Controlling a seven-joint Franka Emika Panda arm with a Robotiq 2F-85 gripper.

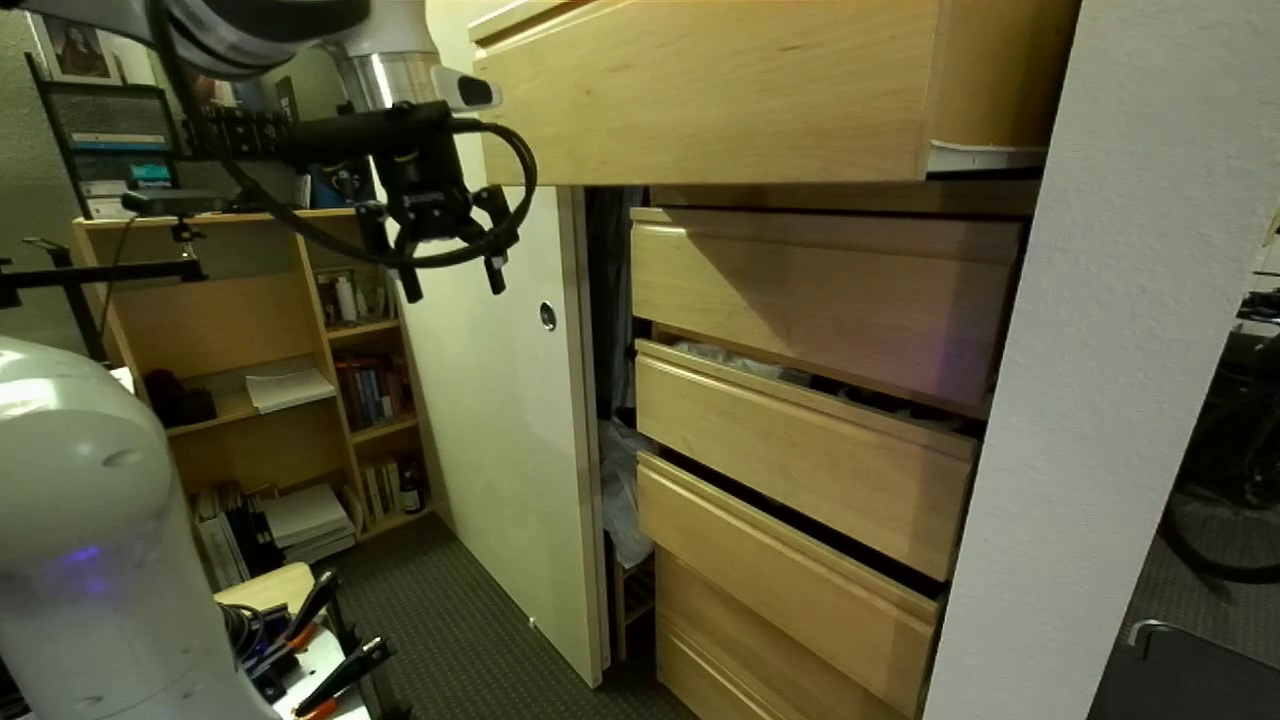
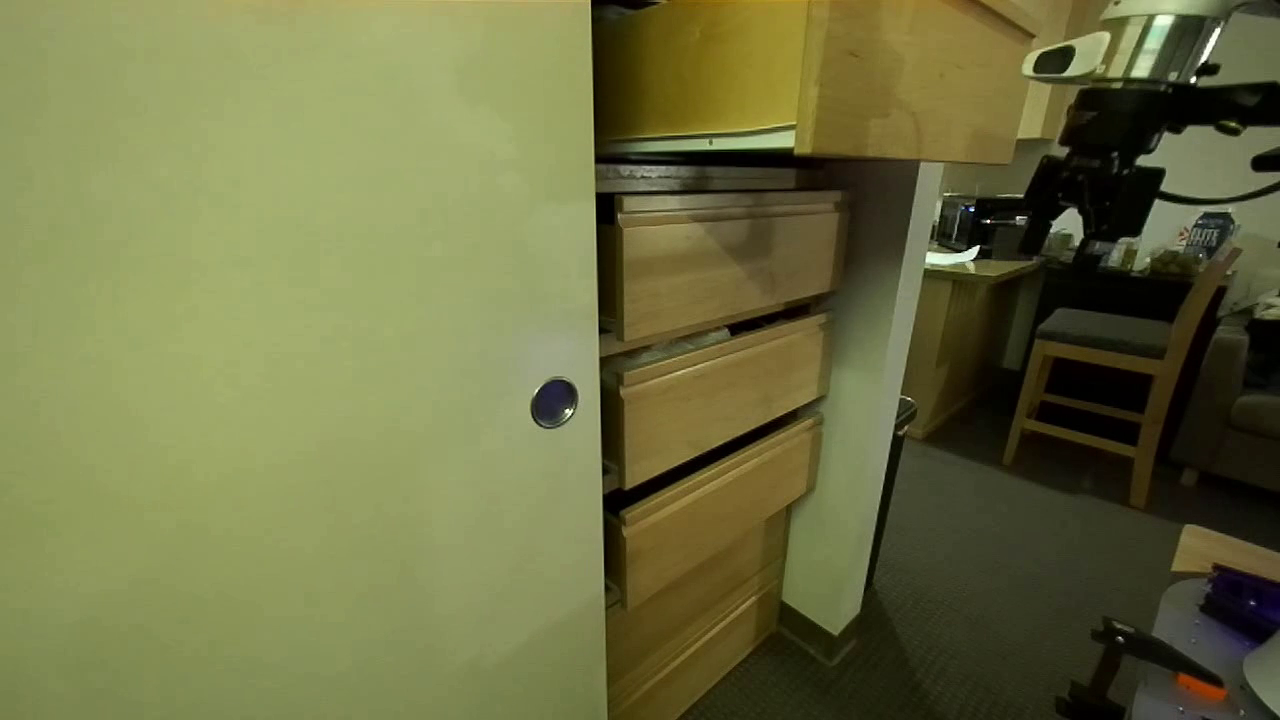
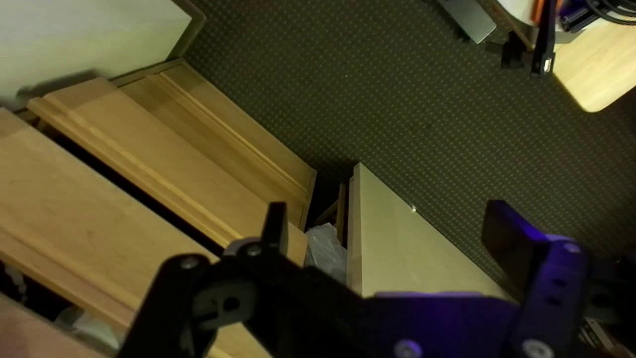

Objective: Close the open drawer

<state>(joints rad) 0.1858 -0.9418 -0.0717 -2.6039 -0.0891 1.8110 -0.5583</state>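
The open drawer [image 1: 720, 100] is wide pale wood at the top of the cabinet. It sticks far out past the drawers below, and its front and side also show in an exterior view [image 2: 910, 80]. The wrist view does not show it clearly. My gripper [image 1: 454, 280] points down in front of the cabinet, beside the drawer front and with its fingertips lower than the drawer's bottom edge. It also shows in an exterior view [image 2: 1062, 250], apart from the drawer. In the wrist view the gripper [image 3: 387, 209] has its fingers wide apart with nothing between them.
Similar drawers [image 1: 800, 460] are stacked below, some slightly out; they also show in the wrist view [image 3: 164, 164]. A white door panel [image 1: 500, 420] with a knob [image 2: 554, 402] stands beside them. A white wall [image 1: 1110, 360] borders the other side. A bookshelf [image 1: 230, 320] stands behind.
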